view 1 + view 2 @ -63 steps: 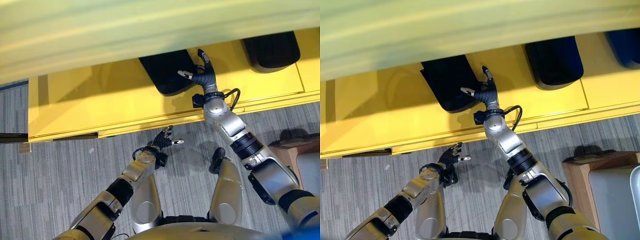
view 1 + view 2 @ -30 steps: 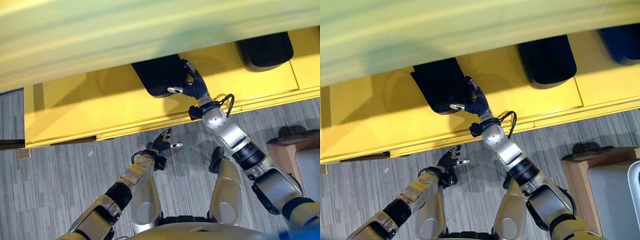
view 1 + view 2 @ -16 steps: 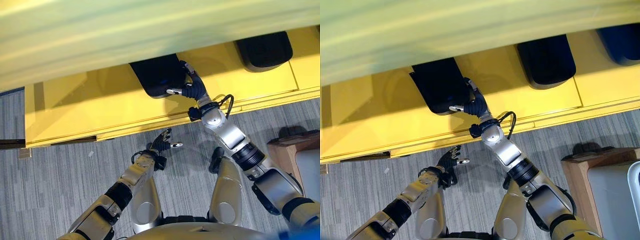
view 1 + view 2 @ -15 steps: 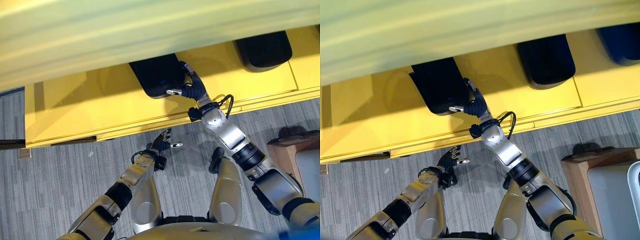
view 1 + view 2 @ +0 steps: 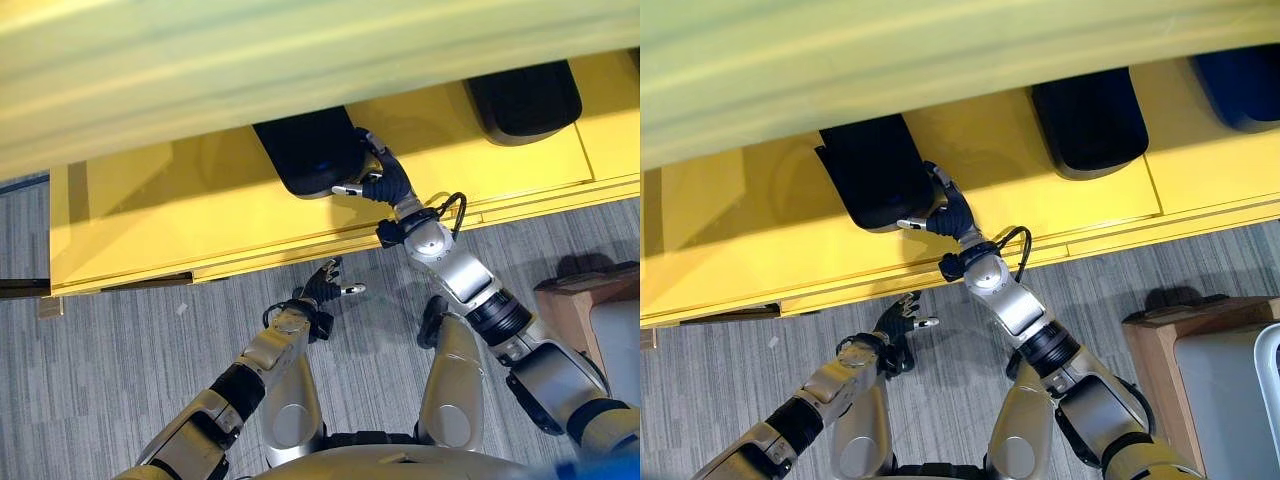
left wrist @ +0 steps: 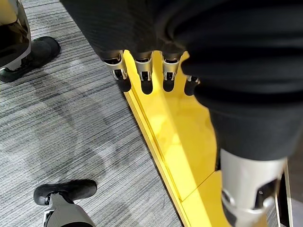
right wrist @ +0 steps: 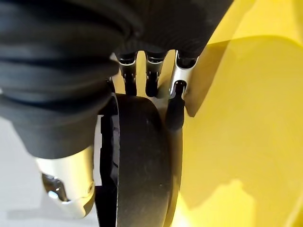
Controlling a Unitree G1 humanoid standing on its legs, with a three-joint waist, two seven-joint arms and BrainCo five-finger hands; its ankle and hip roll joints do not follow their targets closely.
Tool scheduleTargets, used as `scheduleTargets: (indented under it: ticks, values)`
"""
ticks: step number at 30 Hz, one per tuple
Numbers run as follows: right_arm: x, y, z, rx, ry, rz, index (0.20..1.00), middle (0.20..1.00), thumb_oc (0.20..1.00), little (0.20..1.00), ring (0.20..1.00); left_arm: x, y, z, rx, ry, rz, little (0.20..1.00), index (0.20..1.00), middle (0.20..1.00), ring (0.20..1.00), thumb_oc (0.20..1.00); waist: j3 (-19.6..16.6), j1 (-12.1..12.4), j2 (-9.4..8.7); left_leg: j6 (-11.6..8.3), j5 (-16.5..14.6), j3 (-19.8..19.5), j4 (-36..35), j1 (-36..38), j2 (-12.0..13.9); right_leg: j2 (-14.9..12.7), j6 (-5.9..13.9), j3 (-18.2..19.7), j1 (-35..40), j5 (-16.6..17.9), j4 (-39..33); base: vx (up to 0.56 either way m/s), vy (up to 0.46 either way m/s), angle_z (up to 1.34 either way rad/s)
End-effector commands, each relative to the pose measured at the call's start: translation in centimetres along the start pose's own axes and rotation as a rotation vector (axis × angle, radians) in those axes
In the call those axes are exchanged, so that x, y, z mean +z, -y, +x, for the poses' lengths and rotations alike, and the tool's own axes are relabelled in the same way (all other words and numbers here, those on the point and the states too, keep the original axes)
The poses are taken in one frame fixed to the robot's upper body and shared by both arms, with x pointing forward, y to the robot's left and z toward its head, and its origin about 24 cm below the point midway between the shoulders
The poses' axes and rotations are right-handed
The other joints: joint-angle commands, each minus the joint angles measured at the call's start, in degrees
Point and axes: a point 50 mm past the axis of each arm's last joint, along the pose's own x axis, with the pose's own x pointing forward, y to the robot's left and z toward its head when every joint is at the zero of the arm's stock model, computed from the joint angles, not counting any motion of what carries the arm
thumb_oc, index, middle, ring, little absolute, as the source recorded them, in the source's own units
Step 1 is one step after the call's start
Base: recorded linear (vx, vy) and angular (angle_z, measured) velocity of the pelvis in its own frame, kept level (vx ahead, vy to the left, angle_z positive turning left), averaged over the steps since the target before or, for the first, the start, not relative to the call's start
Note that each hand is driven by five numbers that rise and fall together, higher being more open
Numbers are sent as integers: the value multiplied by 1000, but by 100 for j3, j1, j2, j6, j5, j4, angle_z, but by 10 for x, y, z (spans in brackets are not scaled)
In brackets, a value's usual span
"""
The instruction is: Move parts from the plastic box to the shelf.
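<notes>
On the yellow shelf (image 5: 180,215), near the middle top of the frame, lies a black part (image 5: 305,155). The right hand (image 5: 378,180) is at its right edge, with the fingers (image 7: 179,87) and thumb spread open against that edge, not holding it. A second black part (image 5: 525,100) lies on the shelf at the upper right, well apart. Lower down, over the grey floor (image 5: 100,370), the left hand (image 5: 322,285) hangs with its fingers loose and holds nothing.
</notes>
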Motion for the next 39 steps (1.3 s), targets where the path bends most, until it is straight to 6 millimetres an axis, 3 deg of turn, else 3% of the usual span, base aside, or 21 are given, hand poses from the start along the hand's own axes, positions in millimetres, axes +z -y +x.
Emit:
scheduleTargets:
  ticks: [1, 21, 39]
  values:
    - [-90, -42, -52, 218, -426, 54, 1000, 1000, 1000, 1000, 1000, 17, 10, -5, -42, 86, 2, 1000, 1000, 1000, 1000, 1000, 214, 246, 22, 147, -265, 176, 92, 278, 61, -36, 36, 27, 83, 430, -282, 0, 0, 0]
    - [-81, -61, -54, 392, -379, 7, 1000, 1000, 1000, 1000, 1000, 15, 12, -4, -43, 74, 11, 1000, 1000, 1000, 1000, 1000, 214, 293, 29, 120, -272, 143, 104, 309, 71, -97, 44, 19, 113, 419, -267, 0, 0, 0]
    - [-82, -65, -56, 416, -382, 18, 1000, 1000, 1000, 1000, 1000, 15, 12, -3, -52, 71, 19, 1000, 1000, 1000, 1000, 1000, 214, 304, 34, 114, -281, 118, 127, 300, 81, -138, 46, 11, 101, 419, -237, 0, 0, 0]
